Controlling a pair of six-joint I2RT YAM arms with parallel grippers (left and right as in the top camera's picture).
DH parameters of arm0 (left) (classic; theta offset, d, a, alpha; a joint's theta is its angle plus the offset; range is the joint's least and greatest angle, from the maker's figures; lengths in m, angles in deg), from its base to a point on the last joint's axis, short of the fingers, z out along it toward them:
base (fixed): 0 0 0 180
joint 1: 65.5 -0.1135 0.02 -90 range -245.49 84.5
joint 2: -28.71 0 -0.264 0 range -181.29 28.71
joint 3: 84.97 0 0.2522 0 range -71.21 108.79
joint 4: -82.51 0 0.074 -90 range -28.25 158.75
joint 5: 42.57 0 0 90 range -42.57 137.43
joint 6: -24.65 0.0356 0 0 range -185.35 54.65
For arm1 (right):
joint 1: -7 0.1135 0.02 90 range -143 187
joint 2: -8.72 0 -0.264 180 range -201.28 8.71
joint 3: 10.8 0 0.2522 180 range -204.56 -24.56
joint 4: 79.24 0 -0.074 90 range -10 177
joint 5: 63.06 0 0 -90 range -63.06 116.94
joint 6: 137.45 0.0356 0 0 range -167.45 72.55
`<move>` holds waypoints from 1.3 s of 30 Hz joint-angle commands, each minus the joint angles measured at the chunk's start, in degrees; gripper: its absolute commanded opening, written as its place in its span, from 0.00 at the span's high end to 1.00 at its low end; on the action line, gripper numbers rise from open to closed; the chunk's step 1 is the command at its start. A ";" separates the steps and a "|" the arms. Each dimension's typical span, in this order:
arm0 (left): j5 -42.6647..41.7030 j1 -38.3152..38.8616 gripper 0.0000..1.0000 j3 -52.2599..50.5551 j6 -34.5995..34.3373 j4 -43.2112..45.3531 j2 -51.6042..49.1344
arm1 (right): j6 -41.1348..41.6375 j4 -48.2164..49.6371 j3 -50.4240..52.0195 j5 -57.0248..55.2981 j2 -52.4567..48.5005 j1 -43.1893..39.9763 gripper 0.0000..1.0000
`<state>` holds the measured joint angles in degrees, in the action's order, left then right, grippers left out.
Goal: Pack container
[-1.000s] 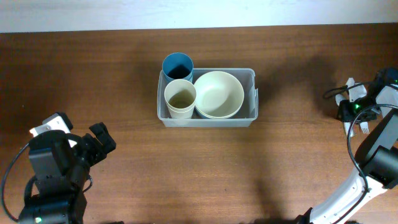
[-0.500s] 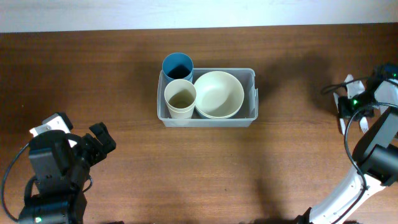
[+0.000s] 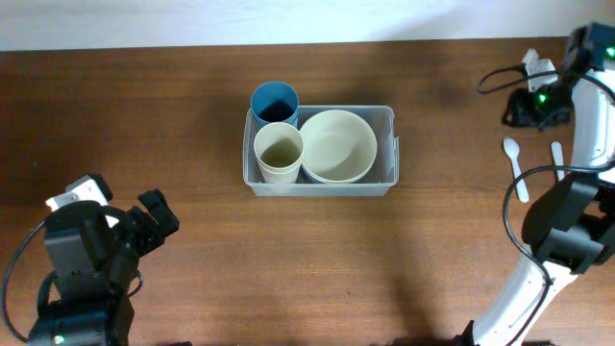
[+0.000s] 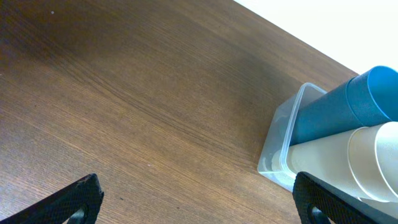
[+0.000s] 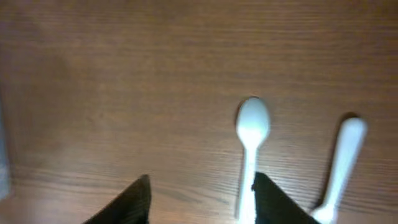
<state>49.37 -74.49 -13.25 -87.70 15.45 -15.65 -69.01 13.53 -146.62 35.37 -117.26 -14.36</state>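
The clear container point(image 3: 389, 120) sits mid-table and holds a blue cup point(image 3: 275, 101), a cream cup point(image 3: 279, 152) and a cream bowl point(image 3: 337, 145). A white spoon and a white fork lie on the table to the right. My right gripper point(image 3: 528, 108) hovers beyond them, near the far edge. In the right wrist view the right gripper point(image 5: 202, 202) is open over bare wood, with the spoon point(image 5: 252, 124) against its right finger and the fork point(image 5: 342, 155) farther right. My left gripper point(image 3: 154, 216) point(image 4: 199, 202) stands wide open and empty at the front left, facing the container point(image 4: 277, 155).
The table's far edge meets a white wall just behind the right gripper. A black cable loops off the right arm point(image 3: 586, 125) above the spoon and fork. Bare wood lies between the left gripper and the container.
The right gripper has moved from over the spoon and fork toward the far edge, leaving both lying uncovered on the table. The left arm has not moved.
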 commanded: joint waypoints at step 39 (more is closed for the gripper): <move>-0.24 -0.17 0.01 -0.39 -0.57 0.11 0.17 | 2.36 14.12 22.56 -6.34 -4.44 -6.36 0.40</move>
<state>49.37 -74.49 -13.27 -87.68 15.45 -15.65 -66.94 27.87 -124.42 29.51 -119.57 -21.03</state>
